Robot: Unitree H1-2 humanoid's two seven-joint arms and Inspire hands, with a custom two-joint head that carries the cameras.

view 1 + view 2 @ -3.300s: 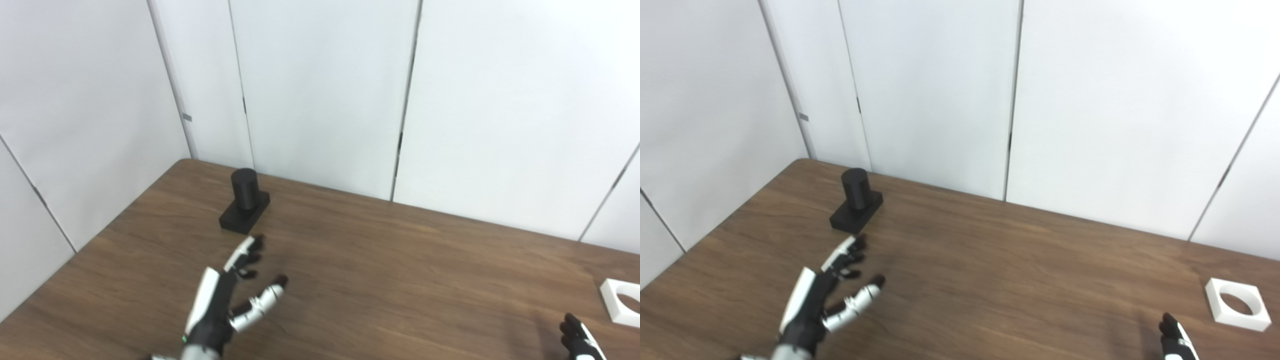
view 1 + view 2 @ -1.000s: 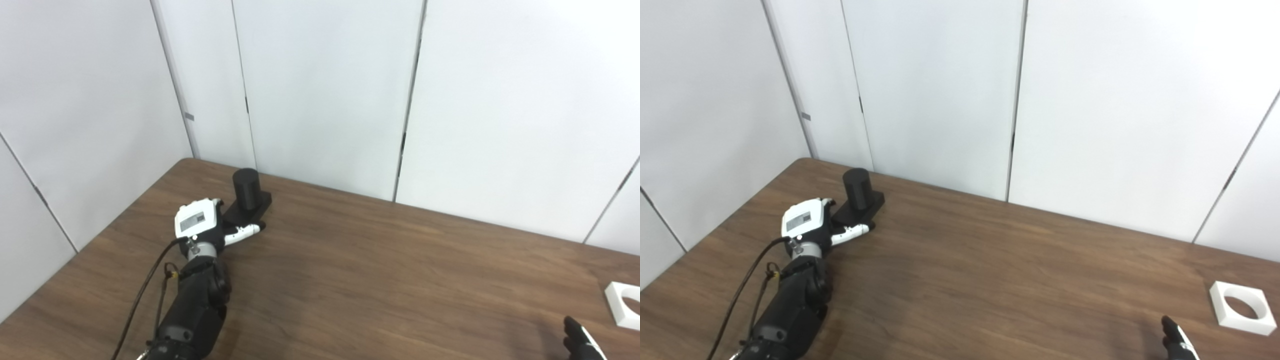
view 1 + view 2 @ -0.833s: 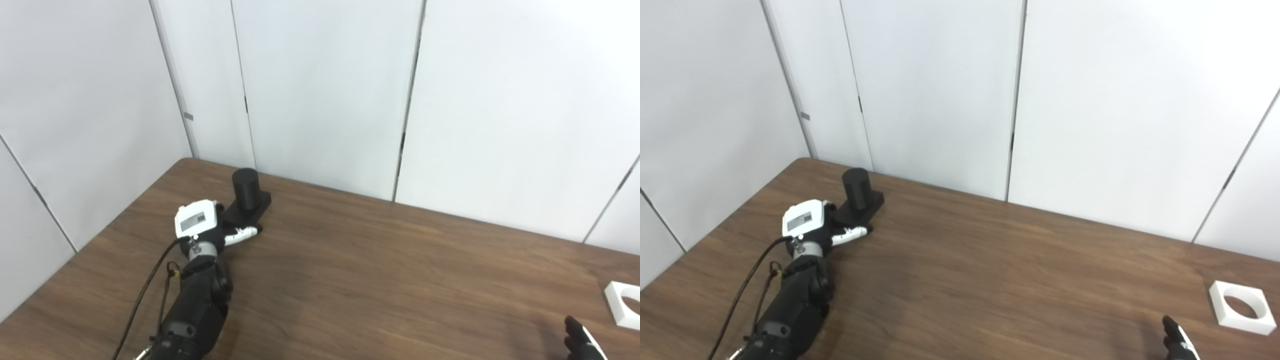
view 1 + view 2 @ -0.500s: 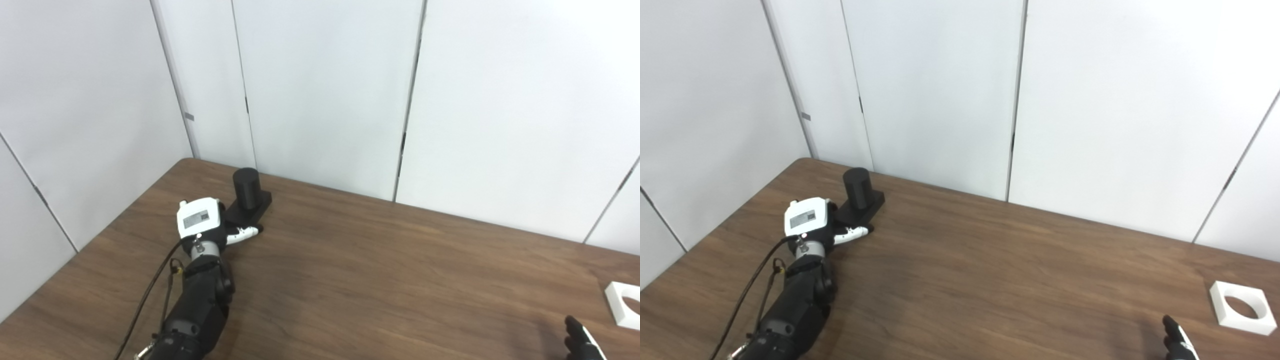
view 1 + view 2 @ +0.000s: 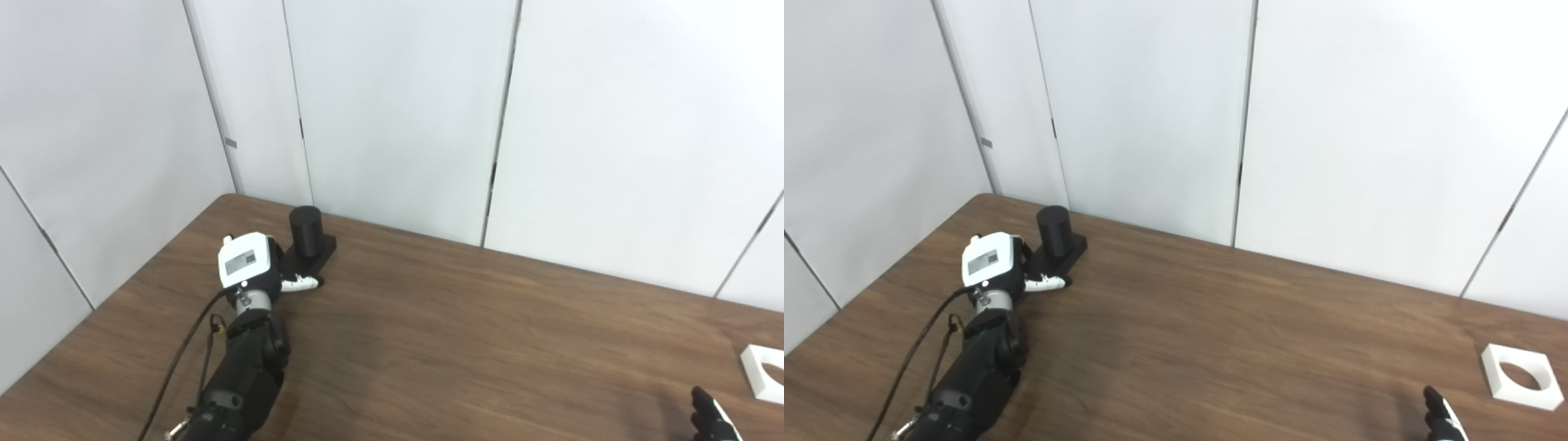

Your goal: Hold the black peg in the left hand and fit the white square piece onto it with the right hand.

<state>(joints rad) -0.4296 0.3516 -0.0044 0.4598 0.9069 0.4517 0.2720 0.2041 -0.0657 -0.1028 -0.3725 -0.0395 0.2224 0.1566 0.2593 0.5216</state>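
Brown wood covers the table (image 5: 1213, 343), and on it are just two things: one black peg (image 5: 1055, 231) and one white square piece (image 5: 1521, 384). Closest to us, at the bottom right edge, only the fingertips of the right hand (image 5: 1440, 419) poke into view, so I cannot tell if it is open or closed; it is near the white square piece but not touching it. That piece lies flat by the table's right edge, with a round hole in the middle. A big bare stretch of wood lies between the two hands, with nothing in the way. Farther off on the left, the left hand (image 5: 260, 272) is closing its fingers on the flat base of the black peg, thumb along the near side. The peg stands upright, close to the far left corner. White wall panels (image 5: 398, 110) stand right behind the table.
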